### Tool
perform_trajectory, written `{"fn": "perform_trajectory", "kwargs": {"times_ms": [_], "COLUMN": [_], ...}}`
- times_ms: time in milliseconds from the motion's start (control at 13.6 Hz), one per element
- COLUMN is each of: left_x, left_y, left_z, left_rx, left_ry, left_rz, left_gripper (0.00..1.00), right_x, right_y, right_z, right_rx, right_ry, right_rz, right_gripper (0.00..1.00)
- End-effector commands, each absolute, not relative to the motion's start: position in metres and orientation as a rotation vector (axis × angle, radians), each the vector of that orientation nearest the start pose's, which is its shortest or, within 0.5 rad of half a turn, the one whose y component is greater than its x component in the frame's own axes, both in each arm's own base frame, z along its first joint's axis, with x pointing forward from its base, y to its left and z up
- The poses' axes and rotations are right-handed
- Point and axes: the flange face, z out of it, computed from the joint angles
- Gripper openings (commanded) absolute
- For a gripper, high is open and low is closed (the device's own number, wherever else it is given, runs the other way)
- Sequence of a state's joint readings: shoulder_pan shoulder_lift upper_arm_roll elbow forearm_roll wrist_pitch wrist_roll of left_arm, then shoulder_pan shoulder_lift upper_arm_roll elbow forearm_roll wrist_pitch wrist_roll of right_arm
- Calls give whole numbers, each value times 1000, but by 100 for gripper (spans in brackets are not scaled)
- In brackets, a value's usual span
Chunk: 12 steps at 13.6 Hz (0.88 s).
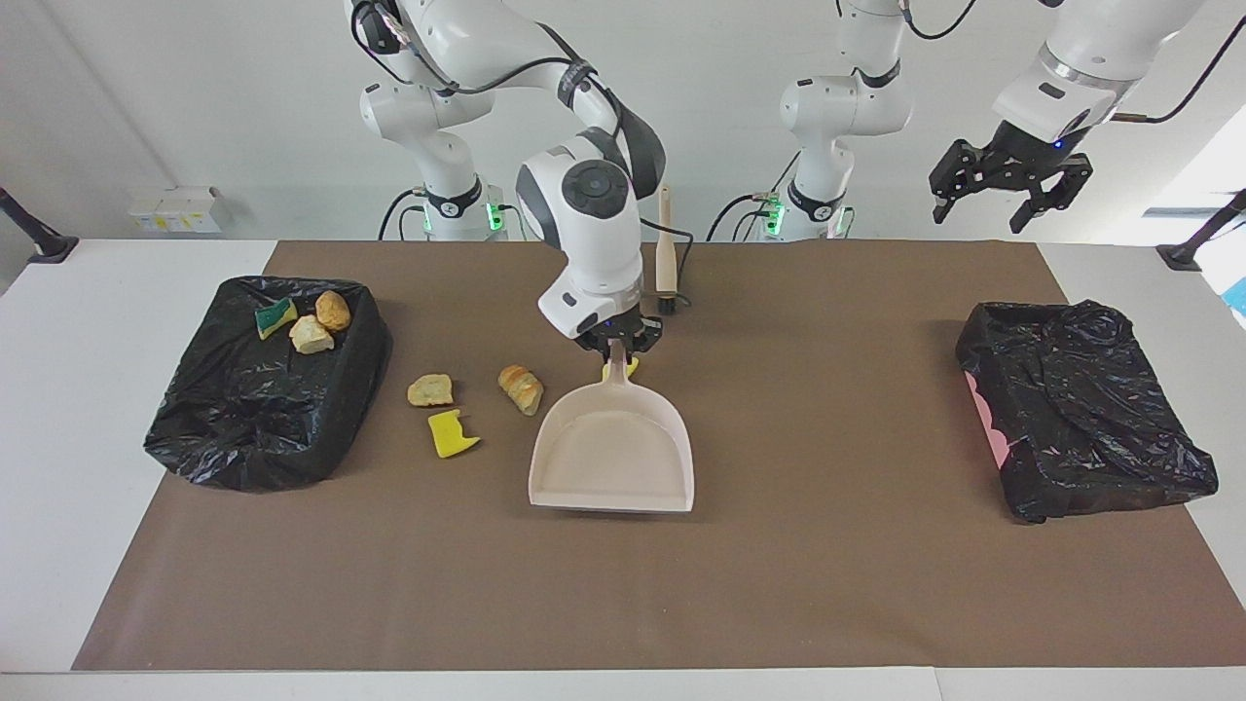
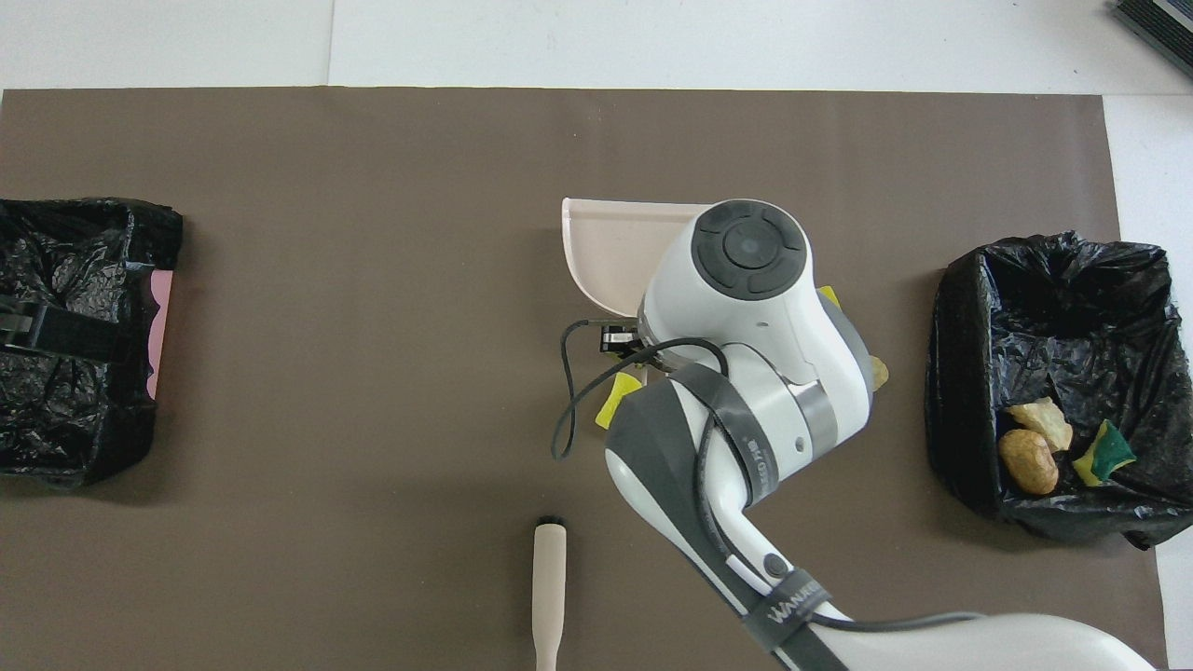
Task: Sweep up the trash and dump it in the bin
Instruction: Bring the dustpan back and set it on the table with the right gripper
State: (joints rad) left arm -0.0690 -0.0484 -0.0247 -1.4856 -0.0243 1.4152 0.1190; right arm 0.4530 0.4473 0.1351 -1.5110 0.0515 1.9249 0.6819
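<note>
My right gripper (image 1: 615,344) has its jaws clamped on the handle of the dustpan (image 1: 613,458). The empty pan hangs low over the middle of the table (image 1: 827,584), its mouth pointing away from the robots. I cannot tell whether its lip touches the mat.

Four scraps of trash lie loose. A yellow bit (image 1: 632,367) sits right under the handle. Toward my right arm's end are a bread chunk (image 1: 521,388), another chunk (image 1: 430,389) and a yellow sponge piece (image 1: 451,434). Three more scraps already lie in the bin (image 1: 224,428) at that end.

I judge the step to be placing the pan. To do it well I should turn the mouth toward the loose scraps and press the lip flat on the mat so nothing slips under. I should hold it firmly against the push of the brush (image 1: 667,258), which lies nearer the robots.

My left gripper (image 1: 1007,185) waits high over its own end, jaws apart.
</note>
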Motion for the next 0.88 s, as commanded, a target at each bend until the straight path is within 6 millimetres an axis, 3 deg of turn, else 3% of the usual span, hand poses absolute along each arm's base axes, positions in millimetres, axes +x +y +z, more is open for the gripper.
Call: {"fn": "perform_trajectory", "kwargs": {"times_ms": [0, 73, 147, 220, 587, 734, 808], "left_x": [515, 515, 515, 515, 515, 516, 514], "left_y": [-47, -47, -47, -47, -48, -43, -43], "left_z": [681, 681, 681, 681, 681, 681, 680], "left_rx": [-3130, -3130, -3130, -3130, -3133, -3134, -3134], "left_ry": [332, 332, 330, 330, 331, 311, 308], "left_rz": [46, 46, 43, 43, 43, 43, 65], "left_gripper": [100, 100, 100, 100, 100, 100, 100], "right_x": [586, 583, 583, 585, 567, 517, 499], "right_y": [413, 425, 425, 423, 421, 443, 441], "right_z": [375, 367, 365, 369, 389, 396, 397], "right_rx": [-3048, -3036, -3032, -3037, -3048, -3072, -3088], "right_ry": [231, 231, 234, 220, 198, 206, 224], "right_rz": [140, 114, 104, 93, 109, 135, 149], "right_gripper": [0, 0, 22, 99, 100, 100, 100]}}
